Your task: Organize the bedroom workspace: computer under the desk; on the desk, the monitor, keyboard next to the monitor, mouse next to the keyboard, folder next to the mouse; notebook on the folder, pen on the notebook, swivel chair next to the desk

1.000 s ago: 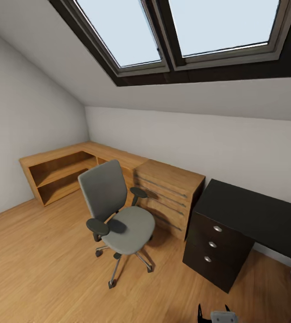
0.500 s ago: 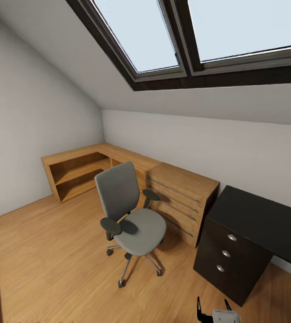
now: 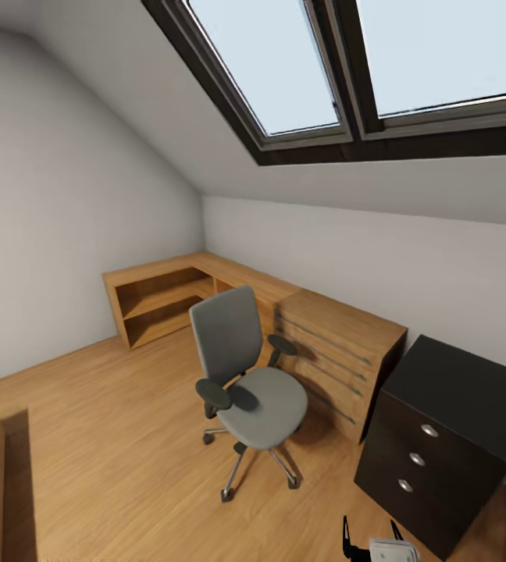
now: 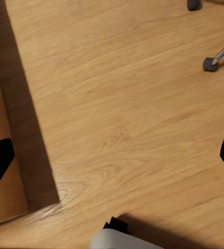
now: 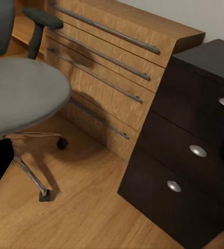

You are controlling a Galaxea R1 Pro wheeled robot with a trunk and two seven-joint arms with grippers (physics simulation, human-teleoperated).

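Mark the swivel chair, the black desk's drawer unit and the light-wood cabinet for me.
swivel chair (image 3: 267,406): head view, on the grey seat pad.
desk drawer unit (image 3: 409,468): head view, on the black drawer front beside the middle knob.
light-wood cabinet (image 3: 339,355): head view, on its slatted front.

1. The desk (image 3: 472,390) is cut off by the right edge of the head view, so its far end is not visible.
2. The left gripper (image 4: 112,158) shows just two dark fingertips at the picture's edges.
3. The right gripper (image 3: 372,538) is cut by the bottom edge in the head view.
4. The swivel chair (image 5: 18,93) is cut at the edge in the right wrist view.
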